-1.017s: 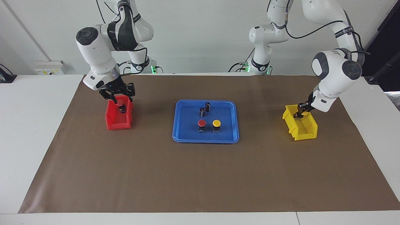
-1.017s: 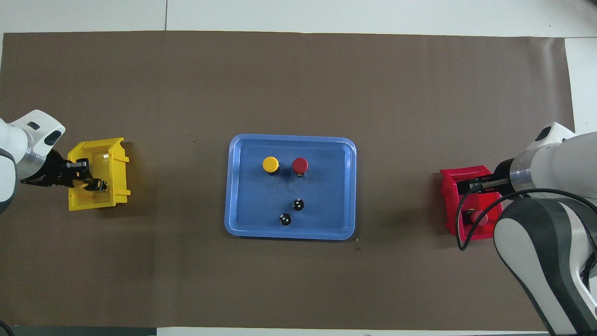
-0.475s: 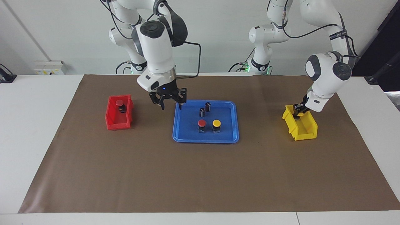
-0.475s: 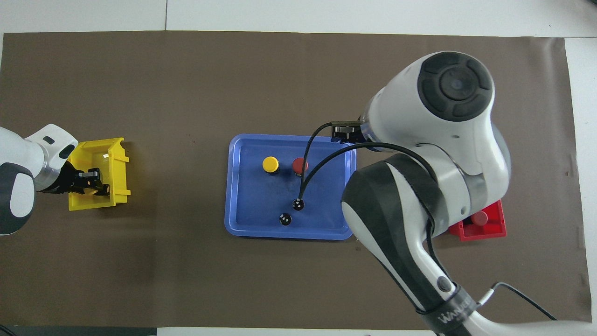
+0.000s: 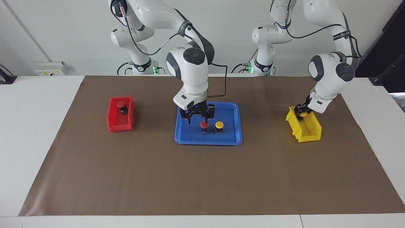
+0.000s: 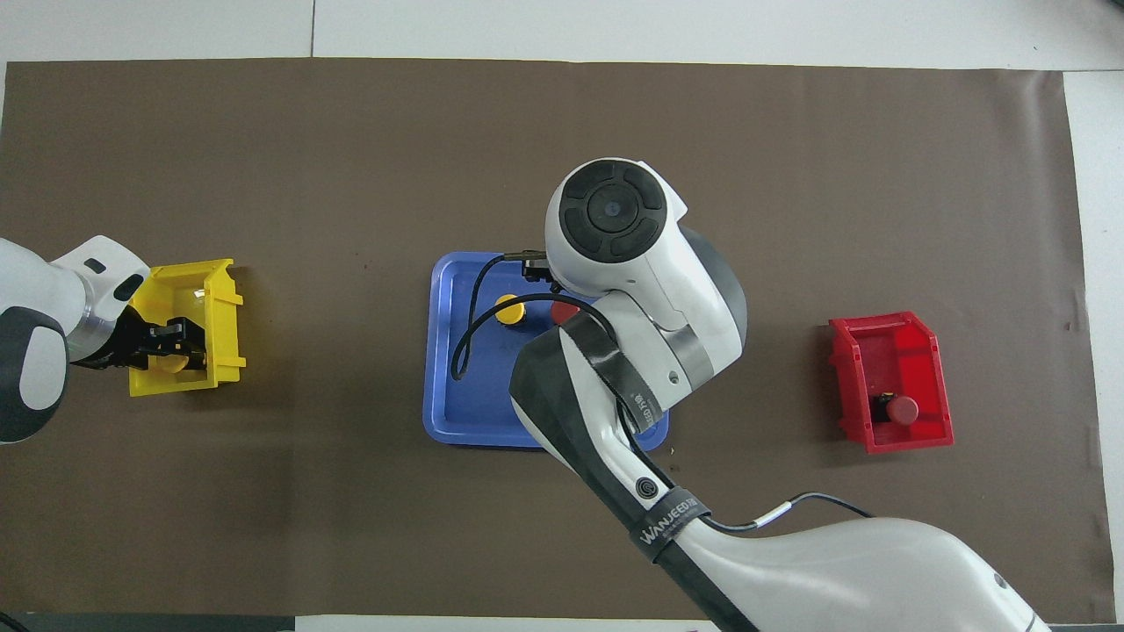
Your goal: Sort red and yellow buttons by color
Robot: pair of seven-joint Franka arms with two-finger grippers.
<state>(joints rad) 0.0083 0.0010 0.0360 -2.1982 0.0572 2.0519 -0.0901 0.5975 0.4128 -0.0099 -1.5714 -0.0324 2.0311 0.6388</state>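
Right gripper [image 5: 197, 117] hangs spread over tray's red button [image 5: 204, 126]; left gripper [image 5: 301, 112] in yellow bin [image 5: 304, 129].

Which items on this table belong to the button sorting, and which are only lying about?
Part of the job:
red button in the red bin
red button on the blue tray
yellow button on the tray
yellow button in the yellow bin, under the left gripper
right gripper, over the tray

Lying about:
brown mat

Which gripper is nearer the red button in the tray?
Right. The right gripper hangs open just over the red button in the tray; the left gripper is at the yellow bin.
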